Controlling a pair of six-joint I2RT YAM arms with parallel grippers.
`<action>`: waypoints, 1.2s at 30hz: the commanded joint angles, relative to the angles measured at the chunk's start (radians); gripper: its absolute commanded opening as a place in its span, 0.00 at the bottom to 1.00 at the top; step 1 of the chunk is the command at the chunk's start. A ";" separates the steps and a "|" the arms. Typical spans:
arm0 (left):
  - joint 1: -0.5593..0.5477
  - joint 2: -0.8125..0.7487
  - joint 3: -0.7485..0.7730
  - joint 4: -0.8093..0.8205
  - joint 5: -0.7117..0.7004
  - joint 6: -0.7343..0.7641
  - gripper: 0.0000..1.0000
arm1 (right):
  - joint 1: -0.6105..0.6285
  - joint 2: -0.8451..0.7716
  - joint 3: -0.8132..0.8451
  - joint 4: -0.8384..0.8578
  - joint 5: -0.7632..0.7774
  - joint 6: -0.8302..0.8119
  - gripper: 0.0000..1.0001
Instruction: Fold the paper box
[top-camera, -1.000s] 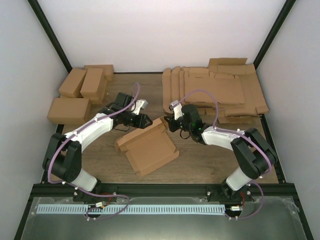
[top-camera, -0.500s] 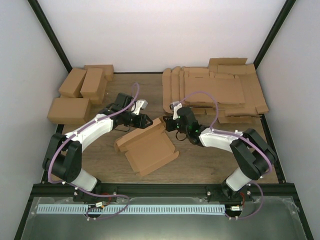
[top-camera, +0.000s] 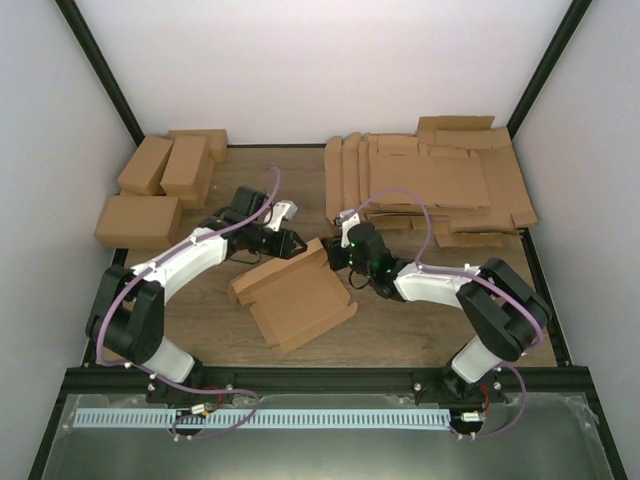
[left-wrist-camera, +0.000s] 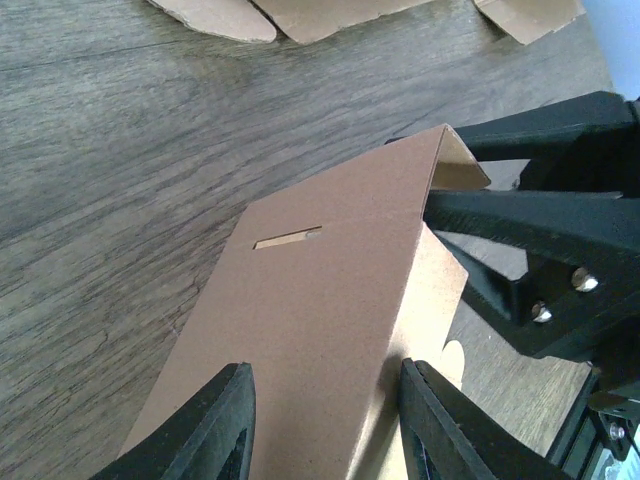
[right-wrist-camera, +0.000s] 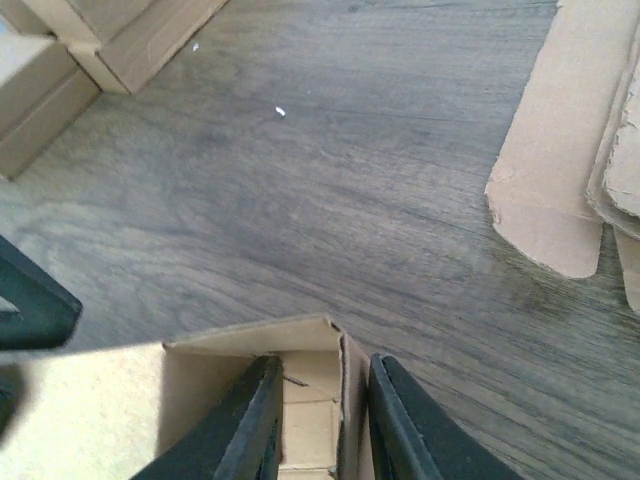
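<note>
The paper box (top-camera: 300, 295) is a brown cardboard sheet, half folded, in the middle of the table with its far wall raised. My left gripper (top-camera: 296, 241) is at that wall's far end. In the left wrist view its fingers (left-wrist-camera: 225, 425) press on both sides of the slotted wall panel (left-wrist-camera: 320, 280), so my left gripper (left-wrist-camera: 325, 368) is shut on it. My right gripper (top-camera: 327, 250) is at the box's far right corner. In the right wrist view it (right-wrist-camera: 324, 360) is open and straddles the thin side wall (right-wrist-camera: 350, 400), one finger inside the box and one outside.
Several folded brown cartons (top-camera: 160, 180) are stacked at the back left. A pile of flat cardboard blanks (top-camera: 430, 185) lies at the back right, and one flap (right-wrist-camera: 545, 200) reaches near the right gripper. Black frame rails run along the table's sides.
My right gripper has stayed at the box's far right corner, and its jaws have gone from shut to parted around the side wall. The left gripper has held still.
</note>
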 joint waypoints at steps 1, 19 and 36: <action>-0.005 0.055 -0.006 -0.084 -0.082 0.039 0.41 | 0.021 0.035 -0.025 0.020 -0.028 -0.091 0.28; -0.005 0.064 0.010 -0.108 -0.095 0.054 0.41 | -0.070 0.081 -0.083 0.109 -0.097 -0.148 0.30; -0.004 0.071 0.012 -0.106 -0.093 0.056 0.40 | -0.068 0.164 -0.042 0.058 -0.015 -0.137 0.24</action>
